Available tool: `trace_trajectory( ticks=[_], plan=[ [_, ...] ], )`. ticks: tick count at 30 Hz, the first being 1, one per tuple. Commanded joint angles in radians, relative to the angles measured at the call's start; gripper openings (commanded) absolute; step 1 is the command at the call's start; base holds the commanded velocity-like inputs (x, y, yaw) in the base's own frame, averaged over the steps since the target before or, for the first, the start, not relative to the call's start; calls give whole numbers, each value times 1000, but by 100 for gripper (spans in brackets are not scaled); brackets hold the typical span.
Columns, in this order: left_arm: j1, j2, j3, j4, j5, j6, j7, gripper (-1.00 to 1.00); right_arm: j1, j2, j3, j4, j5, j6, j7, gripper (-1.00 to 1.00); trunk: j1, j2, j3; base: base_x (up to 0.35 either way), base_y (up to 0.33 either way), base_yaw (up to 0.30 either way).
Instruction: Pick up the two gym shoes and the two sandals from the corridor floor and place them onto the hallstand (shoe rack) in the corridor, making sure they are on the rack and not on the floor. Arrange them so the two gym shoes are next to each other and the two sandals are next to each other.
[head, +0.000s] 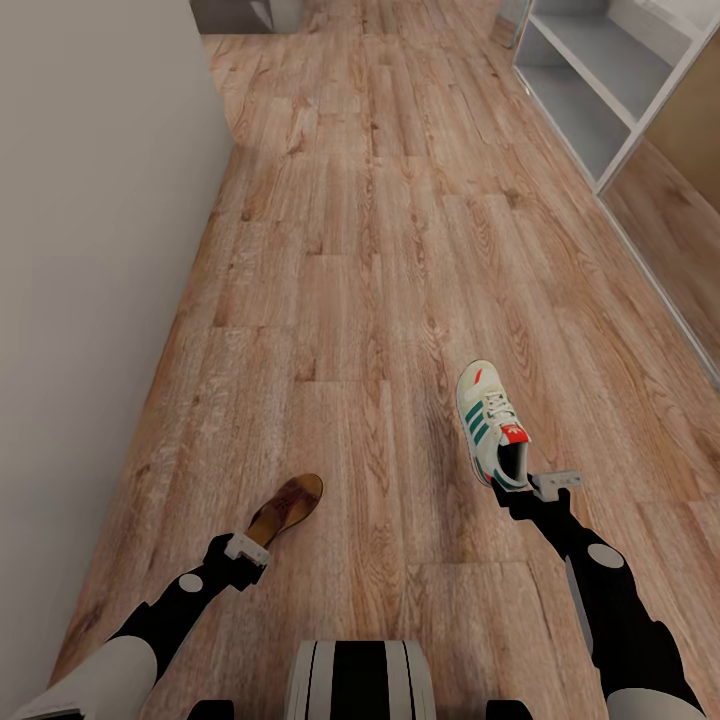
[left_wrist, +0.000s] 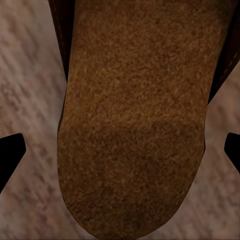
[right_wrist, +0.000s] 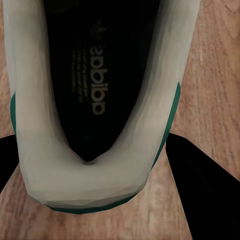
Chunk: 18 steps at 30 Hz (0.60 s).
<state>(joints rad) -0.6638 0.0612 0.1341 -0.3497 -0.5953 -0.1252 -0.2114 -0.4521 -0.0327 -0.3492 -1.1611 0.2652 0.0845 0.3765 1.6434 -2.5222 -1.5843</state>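
From the head camera I have my right gripper (head: 512, 492) at the heel of a gym shoe (head: 491, 420), which points away from me over the corridor floor (head: 380, 250). The fingers themselves are masked by the shoe and the wrist bracket there. In the right wrist camera the heel collar of the gym shoe (right_wrist: 95, 170) sits between two dark fingers (right_wrist: 200, 185), one on each side, so the gripper is pinching the heel; the toe end is cut off by the frame edge.

My left gripper (head: 255, 545) is at the near end of a sandal (head: 288, 508), whose rear part is covered by the wrist. In the left wrist camera the brown sole of the sandal (left_wrist: 135, 135) lies between the fingertips (left_wrist: 10, 155), which only poke in at the frame edges; they look spread wide of the sandal, and I cannot tell whether anything touches it.

Well ahead of the right gripper, off to its right, the hallstand (head: 610, 90) shows just part of its pale shelves, cropped by the frame.
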Motion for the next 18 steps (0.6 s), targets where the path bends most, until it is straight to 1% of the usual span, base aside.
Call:
trace_trajectory(
  ticks=[1, 2, 3, 18],
  plan=[
    [0, -1, 9, 0, -9, -4, -6, 100, 0, 0, -2, -2, 6, 4, 7, -100, 0, 0, -1, 0, 0, 0],
    [0, -1, 9, 0, -10, -4, -6, 100, 0, 0, -2, -2, 6, 4, 7, -100, 0, 0, -1, 0, 0, 0],
    [0, -2, 8, 1, -10, -4, -6, -100, 0, 0, -2, -2, 6, 4, 7, -100, 0, 0, -1, 0, 0, 0],
    [0, -2, 15, 0, -7, -5, -4, -100, 0, 0, -2, -2, 6, 4, 7, -100, 0, 0, -1, 0, 0, 0]
  ],
)
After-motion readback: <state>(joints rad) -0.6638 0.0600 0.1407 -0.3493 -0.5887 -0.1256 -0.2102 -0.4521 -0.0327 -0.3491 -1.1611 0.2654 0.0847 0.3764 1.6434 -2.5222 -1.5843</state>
